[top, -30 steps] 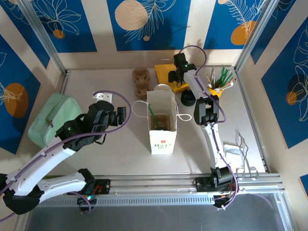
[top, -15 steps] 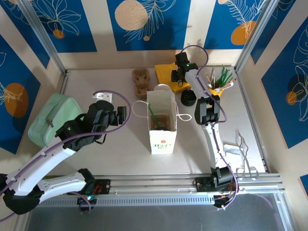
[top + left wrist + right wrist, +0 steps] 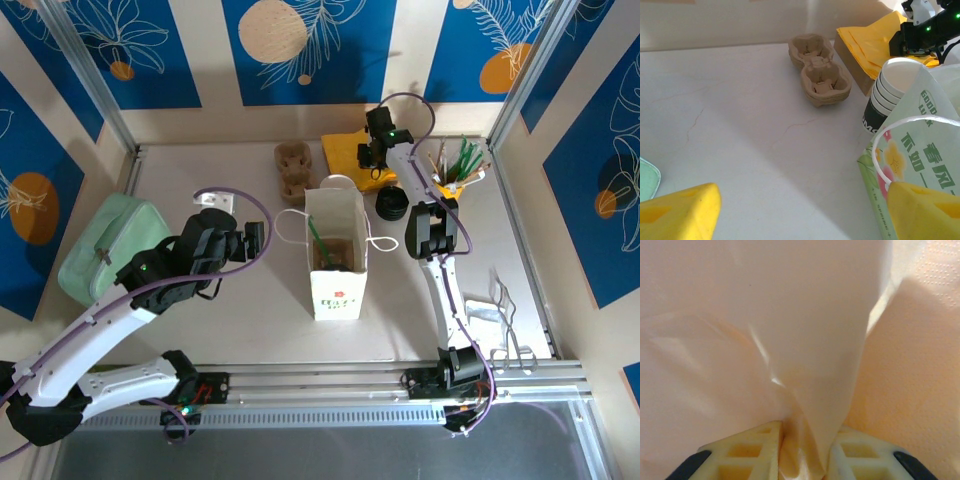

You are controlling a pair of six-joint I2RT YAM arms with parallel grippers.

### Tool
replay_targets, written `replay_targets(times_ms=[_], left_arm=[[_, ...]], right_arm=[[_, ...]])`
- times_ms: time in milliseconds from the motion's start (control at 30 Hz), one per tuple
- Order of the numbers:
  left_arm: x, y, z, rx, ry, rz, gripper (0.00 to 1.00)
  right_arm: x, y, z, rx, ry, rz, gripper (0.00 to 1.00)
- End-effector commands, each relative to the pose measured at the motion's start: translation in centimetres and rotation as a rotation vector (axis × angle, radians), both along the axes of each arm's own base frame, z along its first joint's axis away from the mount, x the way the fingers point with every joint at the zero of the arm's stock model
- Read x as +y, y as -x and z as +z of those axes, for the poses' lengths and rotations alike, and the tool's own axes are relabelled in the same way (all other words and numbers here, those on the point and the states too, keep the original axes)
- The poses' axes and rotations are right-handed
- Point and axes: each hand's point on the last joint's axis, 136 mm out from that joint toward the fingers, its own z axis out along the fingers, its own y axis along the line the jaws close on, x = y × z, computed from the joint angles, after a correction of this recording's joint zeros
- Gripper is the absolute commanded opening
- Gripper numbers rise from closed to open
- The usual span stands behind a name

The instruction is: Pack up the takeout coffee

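The open paper bag (image 3: 338, 262) stands mid-table, a green stick leaning inside it; the bag's printed side (image 3: 912, 160) and white handle fill the right of the left wrist view. The takeout coffee is hidden. My right gripper (image 3: 372, 160) reaches to the far yellow napkin pile (image 3: 345, 150) and is shut on a raised fold of napkin (image 3: 810, 390) pinched between its fingers (image 3: 747, 450). My left gripper (image 3: 245, 240) hovers left of the bag, open, with bare tabletop between its yellow fingers (image 3: 682, 212).
A stack of lidless white cups (image 3: 892, 92) stands behind the bag. Black lids (image 3: 390, 205) lie right of it. Brown cup carriers (image 3: 292, 168) sit at the back. A green pouch (image 3: 108, 248) is at the left, a straw holder (image 3: 455, 168) at the right, and clear cutlery (image 3: 497, 308) nearer the front.
The right gripper's jaws have closed on the napkin and it has stayed at the same spot on the pile. The left arm has not moved.
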Motion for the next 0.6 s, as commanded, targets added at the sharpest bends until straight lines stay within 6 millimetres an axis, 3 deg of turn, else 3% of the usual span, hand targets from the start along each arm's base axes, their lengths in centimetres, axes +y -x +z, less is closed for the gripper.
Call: replay_targets(times_ms=[0,267,567], left_arm=[[0.4,0.0,-0.1,0.005,0.011,0.014,0.86],[0.3,0.0,0.2,0.003,0.017,0.011,0.86],[0.4,0.2,0.5,0.001,0.024,0.006,0.86]], right_arm=[[0.6,0.1,1.9,-0.011,-0.058,0.010,0.22],[0.7,0.2,5.3,-0.055,-0.093,0.014,0.12],[0.4,0.7,9.7,-0.112,-0.116,0.011,0.10]])
